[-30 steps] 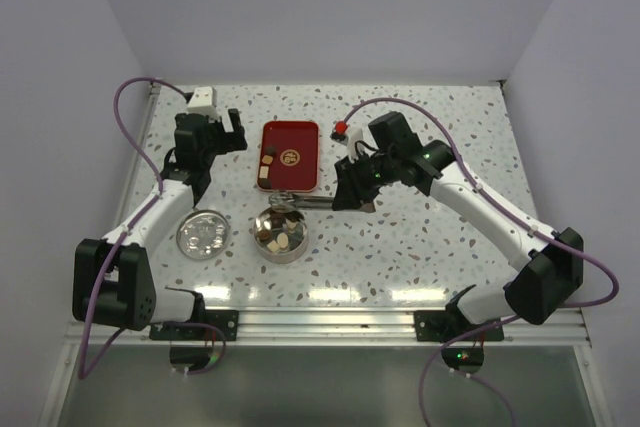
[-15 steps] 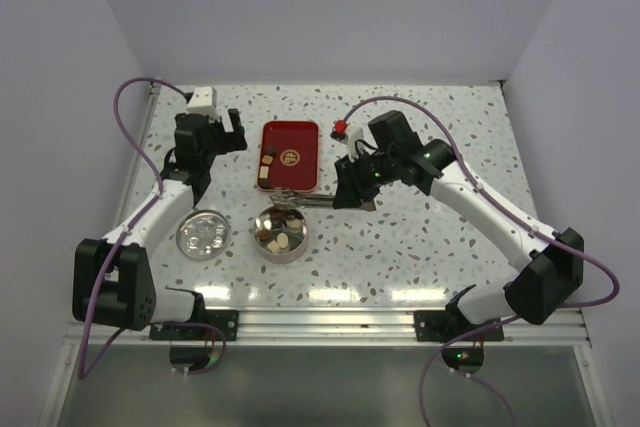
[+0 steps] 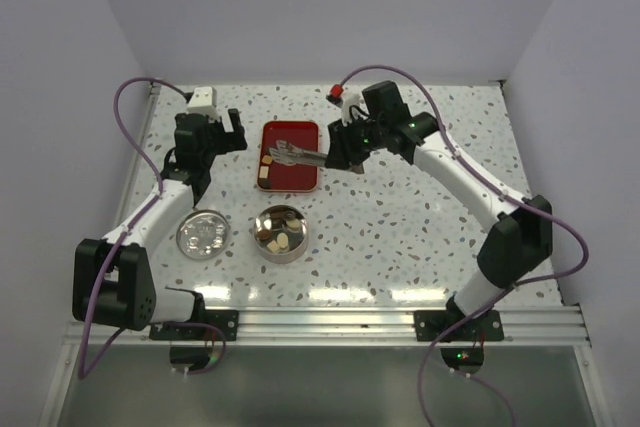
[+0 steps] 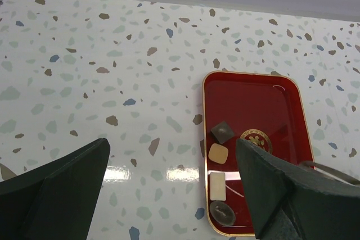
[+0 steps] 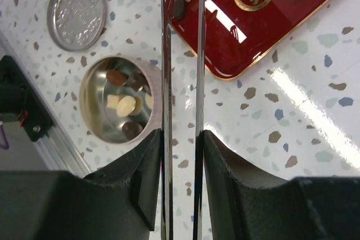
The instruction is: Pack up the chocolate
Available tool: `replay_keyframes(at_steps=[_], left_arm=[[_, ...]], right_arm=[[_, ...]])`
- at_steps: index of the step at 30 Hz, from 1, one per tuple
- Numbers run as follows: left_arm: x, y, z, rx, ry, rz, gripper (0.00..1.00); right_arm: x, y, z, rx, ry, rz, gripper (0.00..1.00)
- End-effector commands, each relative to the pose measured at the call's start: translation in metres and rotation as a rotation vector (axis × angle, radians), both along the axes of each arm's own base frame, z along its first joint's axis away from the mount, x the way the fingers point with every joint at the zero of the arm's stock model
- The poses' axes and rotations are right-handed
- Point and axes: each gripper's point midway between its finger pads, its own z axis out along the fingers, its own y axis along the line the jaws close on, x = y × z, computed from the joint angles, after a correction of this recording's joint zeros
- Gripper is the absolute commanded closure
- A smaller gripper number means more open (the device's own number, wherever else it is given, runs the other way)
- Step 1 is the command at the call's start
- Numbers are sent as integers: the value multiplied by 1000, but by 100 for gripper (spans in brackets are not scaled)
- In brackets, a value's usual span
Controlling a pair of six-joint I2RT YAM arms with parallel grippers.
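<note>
Several small chocolates (image 4: 218, 153), dark and cream, lie along the left edge of a red tray (image 4: 253, 99); they also show in the top view (image 3: 264, 172). More chocolates (image 5: 126, 105) lie in the round silver tin (image 3: 262, 247). My right gripper (image 3: 340, 159) is shut on metal tongs (image 3: 295, 156), whose tips reach over the tray (image 3: 300, 177). In the right wrist view the tongs (image 5: 167, 82) run up between my gripper's (image 5: 183, 155) jaws, their tips out of frame. My left gripper (image 4: 169, 195) is open and empty, hovering left of the tray (image 3: 222, 132).
The tin's silver lid (image 3: 203, 234) lies flat left of the tin, also in the right wrist view (image 5: 77, 13). The tin (image 5: 90, 116) stands just in front of the tray (image 5: 253, 32). White walls close in the speckled table at the back and sides.
My right arm has swung the tongs from over the tin back to over the red tray. The left arm has not moved.
</note>
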Motion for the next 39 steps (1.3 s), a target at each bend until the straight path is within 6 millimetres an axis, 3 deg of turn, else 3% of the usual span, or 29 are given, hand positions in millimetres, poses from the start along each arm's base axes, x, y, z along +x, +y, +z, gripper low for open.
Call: replay_keyframes(at_steps=[1, 11, 16, 26, 39], left_arm=[[7, -1, 27, -6, -61, 9, 0], [7, 0, 24, 0, -54, 14, 0], [8, 0, 22, 1, -49, 14, 0], [8, -1, 22, 1, -48, 14, 0], [8, 0, 20, 1, -45, 14, 0]], right_arm=[[36, 16, 24, 60, -113, -15, 62], [83, 34, -15, 32, -73, -32, 62], [91, 38, -33, 20, -47, -25, 61], [107, 45, -51, 15, -27, -33, 60], [113, 50, -67, 12, 3, -41, 59]])
